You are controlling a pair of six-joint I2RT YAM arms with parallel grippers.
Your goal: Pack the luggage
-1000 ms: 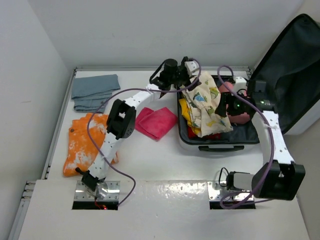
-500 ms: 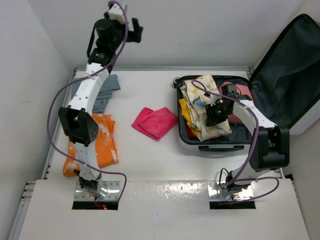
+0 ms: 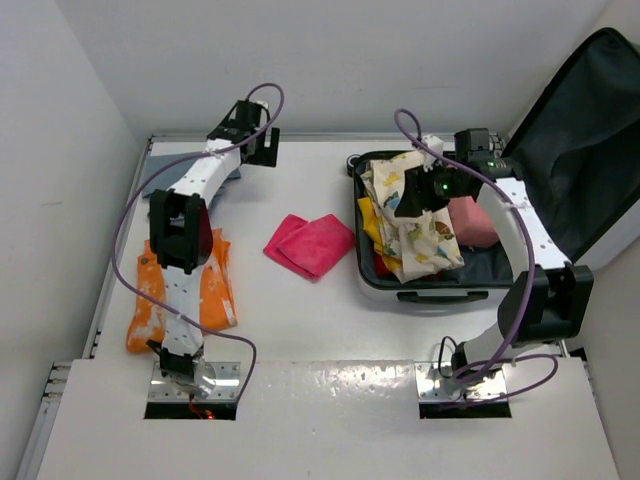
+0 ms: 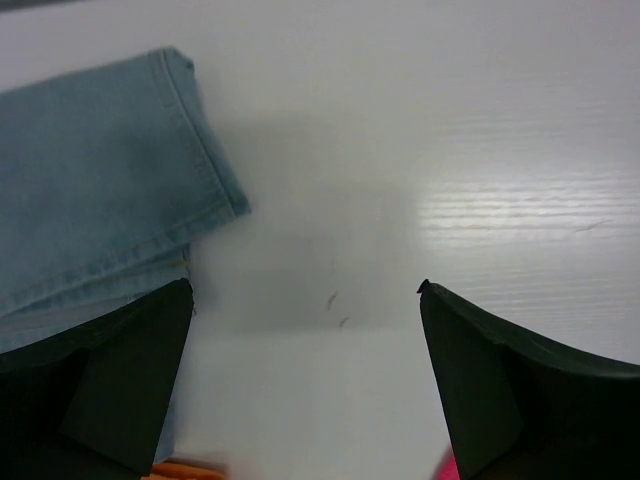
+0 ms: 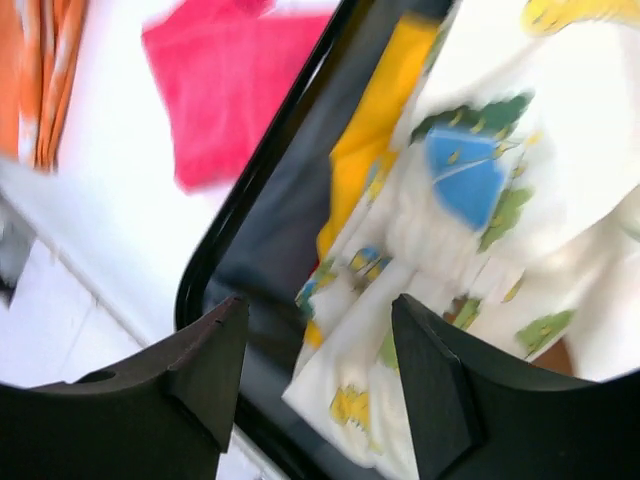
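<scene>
The luggage [image 3: 440, 285] lies open at the right of the table, its dark lid [image 3: 580, 130] leaning back. Inside are a white printed cloth [image 3: 415, 215], yellow and red clothes and a pink item [image 3: 470, 220]. My right gripper [image 3: 410, 200] hovers open and empty over the printed cloth [image 5: 520, 170]; the suitcase rim [image 5: 250, 190] shows below it. My left gripper [image 3: 262, 148] is open and empty over the bare table at the back left, beside folded blue jeans [image 4: 90, 190]. A pink cloth [image 3: 310, 243] lies on the table mid-way.
An orange and white garment [image 3: 175, 295] lies at the left, partly under my left arm. The blue jeans [image 3: 190, 190] lie at the back left, mostly hidden by the arm. White walls close the back and left sides.
My left arm has come down from high up to just above the table by the jeans. My right gripper has moved back and left over the printed cloth.
</scene>
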